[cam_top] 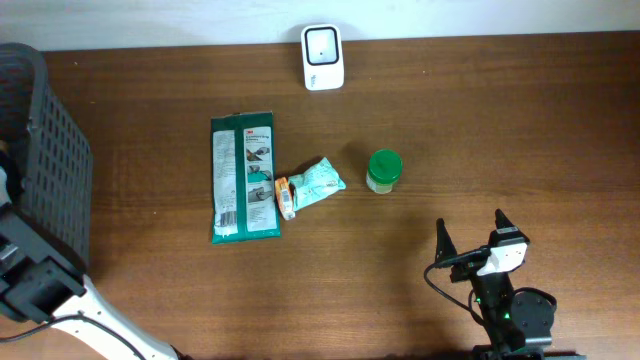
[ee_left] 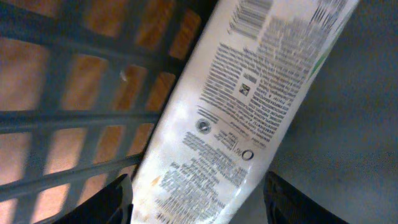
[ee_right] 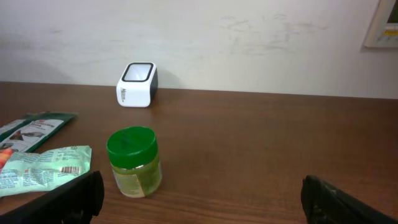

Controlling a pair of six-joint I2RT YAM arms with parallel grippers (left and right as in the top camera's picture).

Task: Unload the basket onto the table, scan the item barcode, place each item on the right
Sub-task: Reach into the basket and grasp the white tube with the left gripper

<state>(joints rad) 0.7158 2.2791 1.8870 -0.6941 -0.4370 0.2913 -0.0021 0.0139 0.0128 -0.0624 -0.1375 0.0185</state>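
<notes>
The step in hand looks like the pick-up. The left gripper (ee_left: 199,180) is down inside the dark grey plastic lattice basket (cam_top: 60,160), which fills the left edge of the overhead frame. Its jaws stand apart on either side of a white plastic tube printed with small black text (ee_left: 230,118). A slim gap shows at the right-hand finger, so nothing looks clamped yet. The tube runs diagonally from the lower middle to the upper right of the left wrist frame, leaning against the basket wall. Its black barcode (ee_left: 255,9) is cut off by the top edge. The next move, as I judge it, calls for the jaws to close on the tube, lift it clear of the basket and turn the barcode towards the white box-shaped barcode scanner (cam_top: 322,57) at the top centre of the overhead frame. The right gripper (cam_top: 470,222) hangs at the lower right with its jaws wide apart and nothing between them. By count there are one basket, one tube seen in it, one scanner and two grippers. Four loose items lie mid-table: one flat dark green printed pack (cam_top: 243,177), one small pale green packet, one small orange-and-white item and one green-lidded clear jar (cam_top: 384,171).
</notes>
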